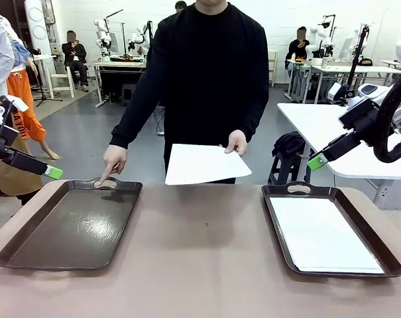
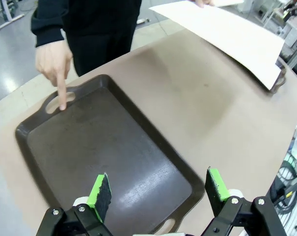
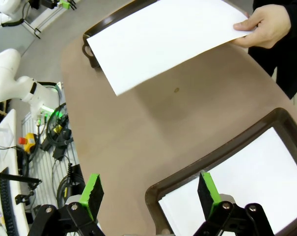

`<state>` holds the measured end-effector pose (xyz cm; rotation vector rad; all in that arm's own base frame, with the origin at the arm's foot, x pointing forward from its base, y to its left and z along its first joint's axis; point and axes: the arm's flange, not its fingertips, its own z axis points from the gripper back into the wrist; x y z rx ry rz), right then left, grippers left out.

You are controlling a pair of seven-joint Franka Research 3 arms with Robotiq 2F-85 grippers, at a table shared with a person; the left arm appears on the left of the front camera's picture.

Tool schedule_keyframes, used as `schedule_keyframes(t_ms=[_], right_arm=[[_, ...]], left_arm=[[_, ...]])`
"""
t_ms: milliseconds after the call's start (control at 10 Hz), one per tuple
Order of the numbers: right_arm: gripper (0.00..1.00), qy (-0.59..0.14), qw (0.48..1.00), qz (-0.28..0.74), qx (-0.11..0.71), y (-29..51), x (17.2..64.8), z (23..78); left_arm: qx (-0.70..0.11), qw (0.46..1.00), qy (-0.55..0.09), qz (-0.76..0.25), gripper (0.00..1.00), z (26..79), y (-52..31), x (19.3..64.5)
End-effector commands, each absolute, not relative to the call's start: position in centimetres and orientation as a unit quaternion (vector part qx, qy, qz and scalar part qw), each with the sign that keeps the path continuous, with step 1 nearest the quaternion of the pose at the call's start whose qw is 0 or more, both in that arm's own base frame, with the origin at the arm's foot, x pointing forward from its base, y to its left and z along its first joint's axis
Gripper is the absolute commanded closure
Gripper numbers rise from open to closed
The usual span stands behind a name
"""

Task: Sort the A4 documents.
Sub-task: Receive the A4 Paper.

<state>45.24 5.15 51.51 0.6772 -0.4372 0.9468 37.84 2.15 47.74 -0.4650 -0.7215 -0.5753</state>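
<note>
A person at the far side holds one white A4 sheet [image 1: 205,163] flat above the table's far edge in one hand; the same sheet [image 2: 227,34] [image 3: 163,39] hangs over the table in both wrist views. Their other hand [image 1: 113,161] points a finger into the handle of the empty left tray [image 1: 74,225] [image 2: 109,157]. The right tray [image 1: 329,228] [image 3: 227,187] holds white A4 sheets [image 1: 323,235] [image 3: 246,182]. My left gripper [image 2: 157,191] is open above the left tray's near end, and its green pad [image 1: 53,172] shows at the left edge. My right gripper [image 3: 147,191] is open above the right tray's corner.
The brown table [image 1: 200,252] lies bare between the two trays. Cables and equipment [image 3: 45,147] sit beside the table on the right arm's side. A white table [image 1: 333,126] stands behind on the right, with other people and workstations farther back.
</note>
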Motion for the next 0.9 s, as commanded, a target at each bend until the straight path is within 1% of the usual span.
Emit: schedule_keyframes(t_ms=[0, 300, 600, 800], right_arm=[[0.0, -0.208, 0.812, 0.445, 0.316, 5.3, 45.3, 51.6], [0.0, -0.208, 0.812, 0.445, 0.316, 5.3, 45.3, 51.6], [0.0, -0.208, 0.812, 0.445, 0.316, 5.3, 45.3, 51.6], [0.0, -0.208, 0.812, 0.445, 0.316, 5.3, 45.3, 51.6]], left_arm=[[-0.31, 0.859, -0.322, -0.25, 0.0, 46.6, -0.8, 43.0], [-0.416, 0.844, -0.264, -0.21, 0.0, 46.0, -7.7, 49.2], [-0.476, 0.84, -0.205, -0.161, 0.0, 44.0, -11.9, 53.3], [-0.495, 0.838, -0.18, -0.144, 0.0, 42.9, -13.6, 55.1]])
